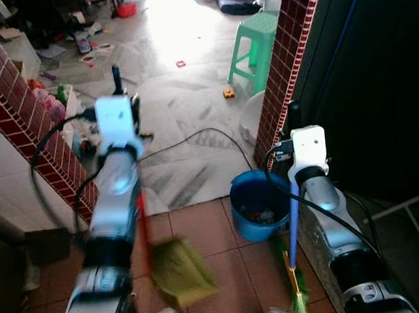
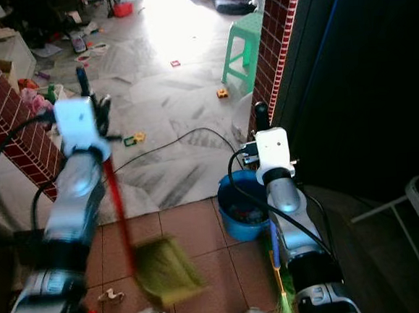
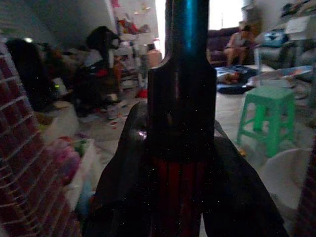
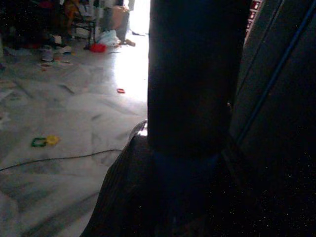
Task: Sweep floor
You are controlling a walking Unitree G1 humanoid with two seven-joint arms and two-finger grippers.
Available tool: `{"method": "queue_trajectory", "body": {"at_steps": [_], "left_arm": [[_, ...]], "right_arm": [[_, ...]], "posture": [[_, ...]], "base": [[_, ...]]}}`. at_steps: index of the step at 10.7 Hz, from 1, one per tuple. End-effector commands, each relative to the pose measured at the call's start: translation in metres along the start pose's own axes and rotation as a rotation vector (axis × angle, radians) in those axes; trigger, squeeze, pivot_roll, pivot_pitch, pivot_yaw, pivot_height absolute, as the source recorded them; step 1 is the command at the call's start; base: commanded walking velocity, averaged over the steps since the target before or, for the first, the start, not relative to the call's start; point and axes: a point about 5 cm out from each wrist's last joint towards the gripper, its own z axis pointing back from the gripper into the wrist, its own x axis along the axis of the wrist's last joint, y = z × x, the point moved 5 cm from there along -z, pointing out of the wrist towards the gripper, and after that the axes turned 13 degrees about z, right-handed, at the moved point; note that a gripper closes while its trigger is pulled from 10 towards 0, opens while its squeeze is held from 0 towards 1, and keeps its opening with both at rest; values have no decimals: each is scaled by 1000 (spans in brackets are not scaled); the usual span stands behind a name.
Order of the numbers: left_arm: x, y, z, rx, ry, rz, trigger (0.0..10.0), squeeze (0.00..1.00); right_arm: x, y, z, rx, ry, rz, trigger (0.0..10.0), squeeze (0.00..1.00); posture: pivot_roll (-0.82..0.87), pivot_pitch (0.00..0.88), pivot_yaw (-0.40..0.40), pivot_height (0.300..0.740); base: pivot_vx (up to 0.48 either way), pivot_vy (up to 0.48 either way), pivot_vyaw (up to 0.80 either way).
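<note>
Where terracotta tiles [image 1: 215, 232] meet marble floor [image 1: 184, 108], toys [image 1: 228, 92] lie scattered.

The bucket [image 1: 258, 203] stands between dustpan [image 1: 181, 271] and broom [image 1: 296, 266], stool [image 1: 254, 48] beyond.

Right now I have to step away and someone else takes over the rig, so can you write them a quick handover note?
Left gripper: shut on the red-handled dustpan; its yellowish pan is blurred over the brown tiles near the robot's feet.
Right gripper: shut on the blue-handled broom, whose green bristles are down by the right leg.
Blue bucket sits on the tiles at the brick pillar, with bits inside.
Done: both tools in hand.
Left: a scrap lies on the tiles; small toys and a cable are on the marble beyond. Green stool stands ahead.
</note>
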Motion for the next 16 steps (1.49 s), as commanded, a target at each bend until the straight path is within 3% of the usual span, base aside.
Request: {"method": "queue_trajectory", "body": {"at_steps": [1,2,4,6,9,16], "left_arm": [[17,-5,-1,-11,-55,12,10000,0],[12,-5,11,-34,-44,63,10000,0],[-6,-4,25,-33,31,64,10000,0],[-5,-15,36,-86,41,111,10000,0],[-6,-24,37,-105,69,126,10000,0],[1,-37,37,-140,72,146,10000,0]], "right_arm": [[15,0,-2,4,-55,-14,10000,0],[28,-3,-1,-24,-114,-49,10000,0],[36,-4,-3,-37,-134,-84,10000,0],[38,-3,-1,-41,-144,-81,10000,0],[37,0,-2,-34,-134,-95,10000,0],[38,1,-4,-26,-140,-98,10000,0]], "posture": [[-14,0,-2,740],[-9,0,-4,740],[-6,6,-2,740],[2,13,-4,740],[1,13,2,740],[-2,10,4,740]], "base": [[0,0,0],[0,0,0],[0,0,0],[0,0,203],[0,0,200],[0,480,165]]}}
